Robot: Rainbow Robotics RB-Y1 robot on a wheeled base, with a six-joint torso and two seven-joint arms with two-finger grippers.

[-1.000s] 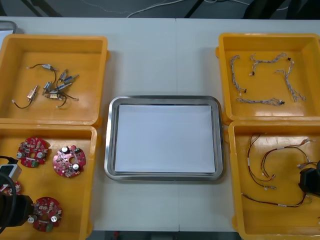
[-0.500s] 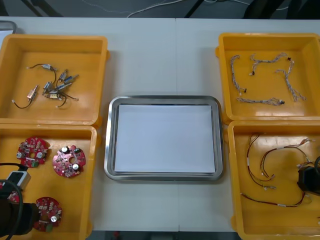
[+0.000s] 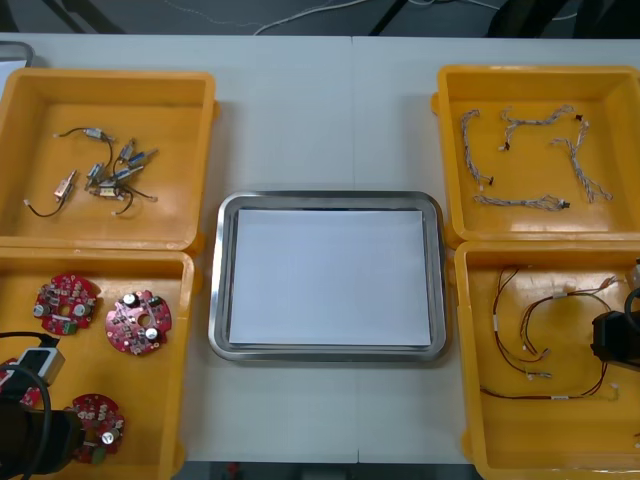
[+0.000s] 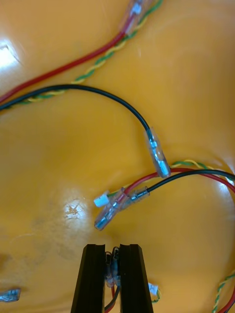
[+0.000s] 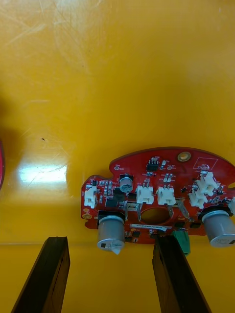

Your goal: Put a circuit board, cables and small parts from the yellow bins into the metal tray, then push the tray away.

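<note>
In the right wrist view my right gripper [image 4: 112, 254] is shut on the clear connector of a red and black cable [image 4: 111, 269] low in the near right yellow bin [image 3: 480, 420]. More red and yellow and black cables [image 4: 98, 90] lie beyond its fingers. From the front, that gripper [image 3: 612, 338] is at the bin's right side. My left gripper [image 5: 110, 247] is open just above the floor of the near left bin [image 3: 180, 400]. A round red circuit board [image 5: 156, 195] lies right at its fingertips, one finger [image 5: 174, 274] overlapping the board's edge. The left arm [image 3: 30, 435] covers the bin's near corner.
The metal tray [image 3: 222, 300], white inside, sits between the bins. Three more circuit boards [image 3: 138, 321] lie in the near left bin. Small metal parts [image 3: 108, 175] are in the far left bin, twisted blue and white cables [image 3: 530, 160] in the far right one.
The left arm has moved toward the table's near edge, beside the nearest board. The right gripper has shifted slightly away, and the lowest cable in its bin has been pulled along.
</note>
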